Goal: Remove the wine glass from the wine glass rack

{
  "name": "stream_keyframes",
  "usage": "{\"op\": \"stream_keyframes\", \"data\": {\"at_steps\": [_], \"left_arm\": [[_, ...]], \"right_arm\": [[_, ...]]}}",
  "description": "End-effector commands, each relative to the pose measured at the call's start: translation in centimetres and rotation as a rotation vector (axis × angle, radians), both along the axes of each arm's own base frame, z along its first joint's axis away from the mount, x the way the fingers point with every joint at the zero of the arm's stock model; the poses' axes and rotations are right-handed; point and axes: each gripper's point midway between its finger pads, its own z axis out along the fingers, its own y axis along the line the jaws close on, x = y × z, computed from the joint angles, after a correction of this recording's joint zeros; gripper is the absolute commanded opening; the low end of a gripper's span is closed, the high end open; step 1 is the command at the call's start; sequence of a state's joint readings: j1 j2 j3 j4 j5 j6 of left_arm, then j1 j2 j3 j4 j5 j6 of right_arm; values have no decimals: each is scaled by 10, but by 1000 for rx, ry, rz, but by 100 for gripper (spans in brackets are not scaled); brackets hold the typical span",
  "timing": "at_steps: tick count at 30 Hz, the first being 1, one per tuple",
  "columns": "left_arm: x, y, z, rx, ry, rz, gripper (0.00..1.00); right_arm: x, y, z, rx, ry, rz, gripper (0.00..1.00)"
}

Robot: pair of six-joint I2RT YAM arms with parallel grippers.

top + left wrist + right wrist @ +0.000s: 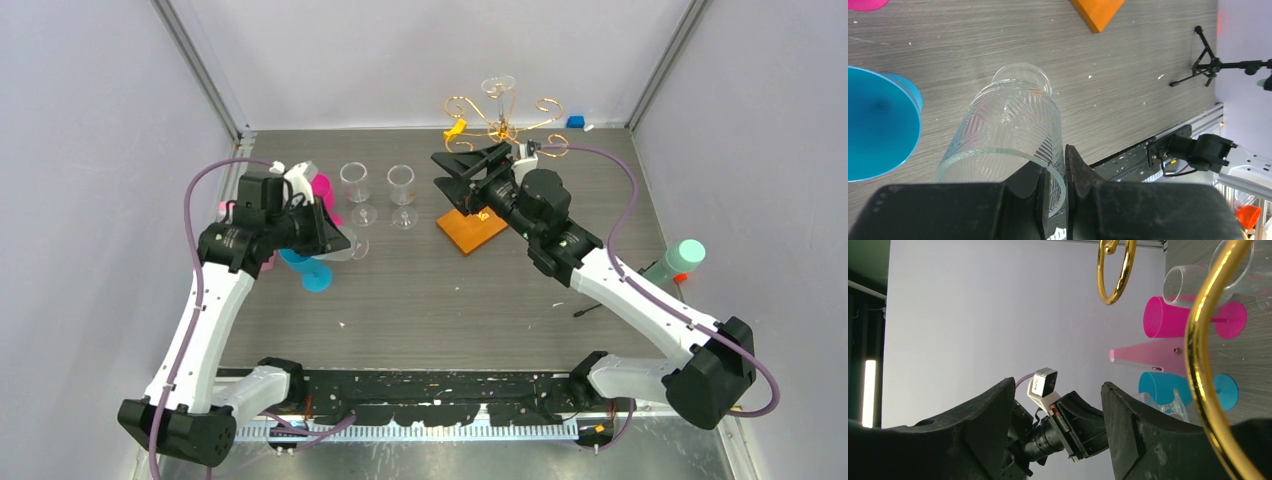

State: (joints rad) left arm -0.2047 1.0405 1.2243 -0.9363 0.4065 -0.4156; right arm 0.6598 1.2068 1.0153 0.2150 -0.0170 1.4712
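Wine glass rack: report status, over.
Left gripper shut on a clear glass, at its rim. Right gripper open, beside the wine glass rack. Wine glass on rack top, not gripped. Gold scroll arm close to right fingers.

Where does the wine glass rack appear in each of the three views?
Top external: wine glass rack, upper centre of the picture.
Left wrist: only a corner of its orange base, at the top edge.
Right wrist: its gold wire, right side and top.
Shared landmark: the blue cup.
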Motion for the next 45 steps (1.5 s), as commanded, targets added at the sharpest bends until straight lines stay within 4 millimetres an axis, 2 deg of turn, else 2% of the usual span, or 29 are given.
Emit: {"op": "stream_keyframes", "data": {"at_steps": [1,9,17,27,33,39,45], "left_arm": [[9,3,-4,33,-48,-7,0],[10,4,-50,115,49,6,0],[10,3,-91,228,128,11,0],[11,2,-131,352,206,5,0],[13,3,-144,392,228,26,0],[23,-11,-150,387,225,31,0],[43,-11,-153,450,207,63,0]], "right_arm": [[-7,-5,5,4,-11,2,69],[-15,-12,10,10,-26,1,69],[-31,-12,41,47,-139,52,73],[-50,-12,74,113,-260,115,75],[-58,-13,86,137,-317,137,76],[-71,-14,104,178,-401,174,76],[-81,-16,115,177,-452,198,76]]}}
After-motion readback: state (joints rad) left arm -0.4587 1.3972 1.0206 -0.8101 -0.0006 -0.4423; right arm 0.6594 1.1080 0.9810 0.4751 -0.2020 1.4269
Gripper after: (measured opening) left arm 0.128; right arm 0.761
